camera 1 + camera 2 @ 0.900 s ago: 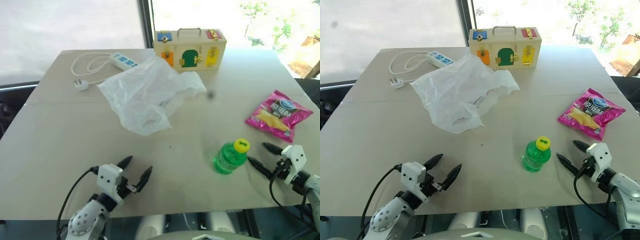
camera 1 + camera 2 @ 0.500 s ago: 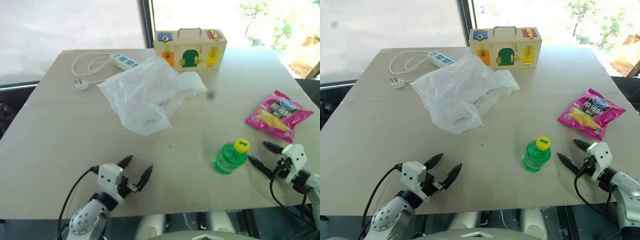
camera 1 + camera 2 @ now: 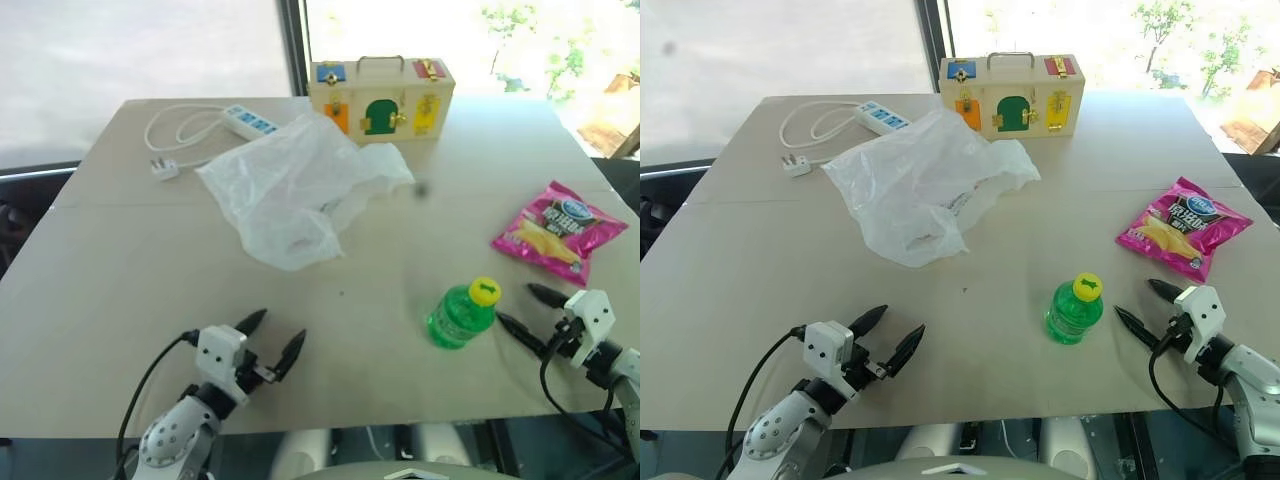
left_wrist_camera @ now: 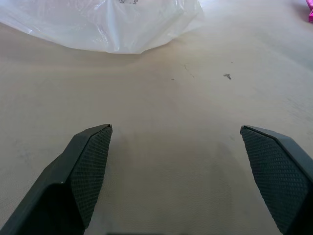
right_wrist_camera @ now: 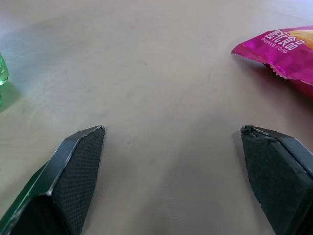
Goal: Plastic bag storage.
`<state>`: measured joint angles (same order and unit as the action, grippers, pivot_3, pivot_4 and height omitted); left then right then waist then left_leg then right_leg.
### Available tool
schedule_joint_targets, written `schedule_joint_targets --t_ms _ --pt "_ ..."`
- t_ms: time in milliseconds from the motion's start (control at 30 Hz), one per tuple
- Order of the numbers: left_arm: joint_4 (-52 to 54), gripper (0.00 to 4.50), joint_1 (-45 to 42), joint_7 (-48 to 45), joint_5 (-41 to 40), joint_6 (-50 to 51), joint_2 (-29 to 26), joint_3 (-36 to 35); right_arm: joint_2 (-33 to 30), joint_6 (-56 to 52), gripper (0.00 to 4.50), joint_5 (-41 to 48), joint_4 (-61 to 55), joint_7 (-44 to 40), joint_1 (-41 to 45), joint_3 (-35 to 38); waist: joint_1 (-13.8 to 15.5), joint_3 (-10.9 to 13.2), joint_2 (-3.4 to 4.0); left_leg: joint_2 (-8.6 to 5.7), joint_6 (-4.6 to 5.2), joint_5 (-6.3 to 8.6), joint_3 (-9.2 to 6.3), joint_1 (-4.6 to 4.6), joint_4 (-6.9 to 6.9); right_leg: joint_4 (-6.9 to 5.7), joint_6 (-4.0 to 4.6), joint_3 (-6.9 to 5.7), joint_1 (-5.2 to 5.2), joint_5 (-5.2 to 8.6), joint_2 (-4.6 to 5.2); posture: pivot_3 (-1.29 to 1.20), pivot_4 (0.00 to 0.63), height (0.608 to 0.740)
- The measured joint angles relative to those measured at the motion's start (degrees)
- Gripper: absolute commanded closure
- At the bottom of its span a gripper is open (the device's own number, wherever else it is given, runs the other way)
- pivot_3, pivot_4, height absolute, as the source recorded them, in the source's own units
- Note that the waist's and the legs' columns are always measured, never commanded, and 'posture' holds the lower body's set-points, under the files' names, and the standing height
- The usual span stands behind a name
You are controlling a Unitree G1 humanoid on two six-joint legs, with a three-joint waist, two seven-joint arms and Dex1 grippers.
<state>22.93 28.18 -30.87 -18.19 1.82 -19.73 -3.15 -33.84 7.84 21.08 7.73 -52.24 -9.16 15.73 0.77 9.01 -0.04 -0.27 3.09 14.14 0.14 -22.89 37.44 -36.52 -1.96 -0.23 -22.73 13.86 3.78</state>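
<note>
The bag (image 3: pixel 295 195) is lying crumpled on the table (image 3: pixel 120 290) in the upper middle of the head views, its far edge just in front of the box (image 3: pixel 380 99) and touching the power strip. A power strip (image 3: pixel 247 121) with its coiled cord is sitting at the upper left, just beside the bag. The left gripper (image 3: pixel 268 340) is hovering at the lower left of the frame over bare table, its fingers spread wide and grasping nothing, well apart from the bag. The right gripper (image 3: pixel 528 315) is hanging at the lower right, fingers likewise spread and empty, just beside the green bottle (image 3: pixel 462 313) and near the pink packet (image 3: pixel 556 230). In the left wrist view the bag's edge (image 4: pixel 112 24) is showing beyond the parted fingers (image 4: pixel 88 161).
</note>
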Motion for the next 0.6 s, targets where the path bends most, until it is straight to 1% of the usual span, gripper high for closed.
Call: schedule_joint_targets --t_ms 133,267,400,600 --pt "0.0 0.03 -0.6 -0.84 -1.12 -1.15 0.37 -0.64 -0.17 1.45 0.0 -0.29 0.65 -0.4 0.08 0.0 0.04 0.06 -0.1 0.0 0.0 0.0 0.0 -0.01 0.0 0.0 0.0 0.0 0.0 0.0 0.0 0.0 0.15 0.74" --pt "0.57 0.03 -4.49 0.02 -2.78 -1.0 1.09 -1.58 -1.4 1.83 0.0 0.32 1.28 -2.48 0.13 0.02 0.17 0.09 -0.16 -0.01 0.0 0.0 0.0 -0.03 0.03 0.0 0.0 -0.06 0.06 -0.01 0.04 0.0 0.15 0.74" --pt "3.35 0.03 -8.61 2.08 -4.54 2.07 1.49 -1.73 -2.85 -1.09 0.0 5.03 -0.17 -7.06 -1.03 0.58 0.1 0.13 -0.13 -0.01 0.01 -0.01 0.01 -0.06 0.03 0.0 0.0 -0.05 0.05 -0.02 0.02 0.0 0.15 0.74" --pt "5.2 0.03 -15.17 6.23 -4.37 8.74 2.45 0.57 -7.79 -8.09 0.0 12.14 -6.25 -9.81 0.57 5.25 0.1 0.17 -0.23 0.0 0.02 -0.01 0.08 -0.01 0.06 -0.06 -0.01 0.0 0.06 -0.02 -0.08 0.0 0.15 0.74"
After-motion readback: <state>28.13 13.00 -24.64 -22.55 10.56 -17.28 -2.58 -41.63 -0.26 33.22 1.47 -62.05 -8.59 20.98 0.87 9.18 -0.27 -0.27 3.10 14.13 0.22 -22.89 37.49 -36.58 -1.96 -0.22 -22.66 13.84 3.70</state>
